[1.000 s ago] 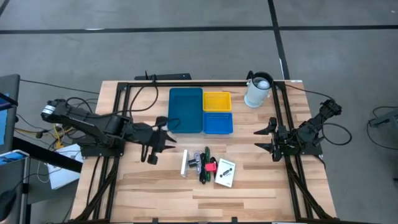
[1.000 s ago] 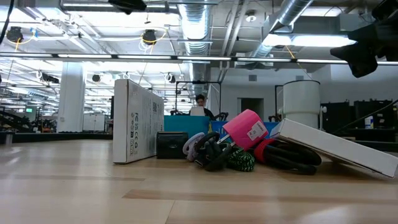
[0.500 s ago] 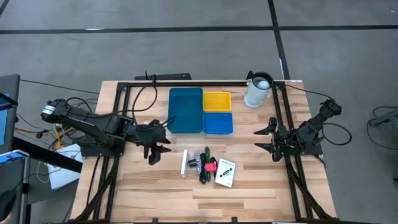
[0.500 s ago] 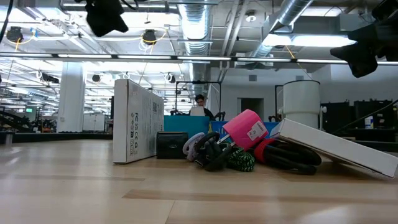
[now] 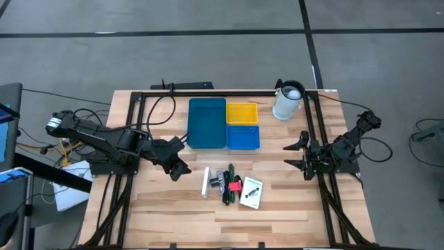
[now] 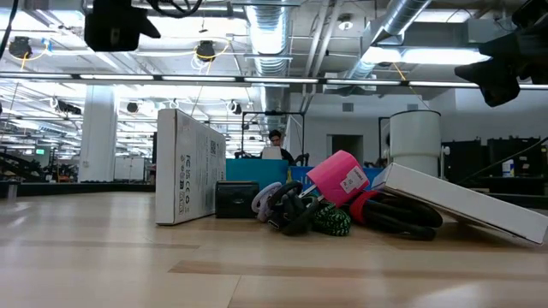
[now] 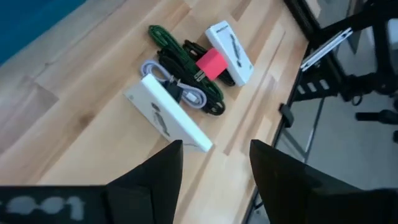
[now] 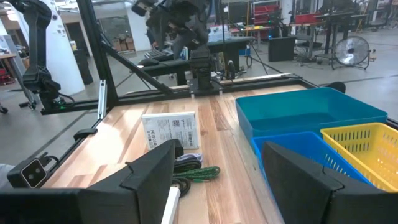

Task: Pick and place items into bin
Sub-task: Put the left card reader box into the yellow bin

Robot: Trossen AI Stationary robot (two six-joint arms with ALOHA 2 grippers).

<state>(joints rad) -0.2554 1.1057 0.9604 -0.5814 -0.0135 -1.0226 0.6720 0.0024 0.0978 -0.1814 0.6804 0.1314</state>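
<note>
The items lie in a small cluster on the wooden table: a white box standing on edge, black, green and pale coiled cords, a red piece and a white printed box. The bin, with teal, yellow and blue trays, stands behind them. My left gripper hovers open to the left of the cluster, slanting down toward it. My right gripper waits open at the table's right side, facing the bin.
A white cylindrical jug stands at the far right, beside the bin. Black frame rails run along the table's left and right sides. Bare wood lies in front of the cluster toward the near edge.
My left gripper has rolled about its own pointing line while staying in place left of the cluster; in the low view its dark body has come into the top left corner. The items and my right gripper have kept still.
</note>
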